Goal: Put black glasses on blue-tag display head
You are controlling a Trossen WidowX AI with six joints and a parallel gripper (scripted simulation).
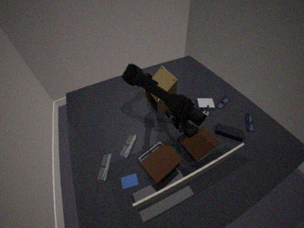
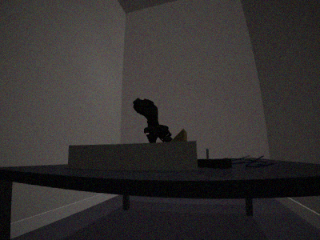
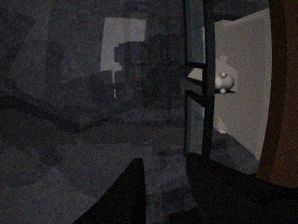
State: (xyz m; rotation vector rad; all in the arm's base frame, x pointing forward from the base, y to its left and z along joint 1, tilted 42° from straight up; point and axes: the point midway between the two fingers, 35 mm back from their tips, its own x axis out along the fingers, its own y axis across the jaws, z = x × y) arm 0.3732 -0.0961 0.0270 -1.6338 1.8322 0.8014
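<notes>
Gripper (image 1: 190, 131) (image 3: 164, 163) fingers apart. Black glasses (image 3: 210, 100) before the right-hand display head (image 1: 199, 144) (image 3: 250, 65); seating unclear. Judged step: release. Next: verify blue tag (image 1: 130, 181), bridge and temples before withdrawing.

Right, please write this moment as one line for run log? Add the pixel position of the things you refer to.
gripper (image 1: 189, 131) (image 2: 158, 139) (image 3: 164, 163): open, fingers apart | glasses (image 3: 209, 112): before pale face (image 3: 245, 45), between fingers no grip | seating: cannot tell

Long dark box (image 1: 229, 131) (image 2: 214, 163) near blue-framed glasses (image 1: 249, 122) (image 2: 258, 166).
</notes>
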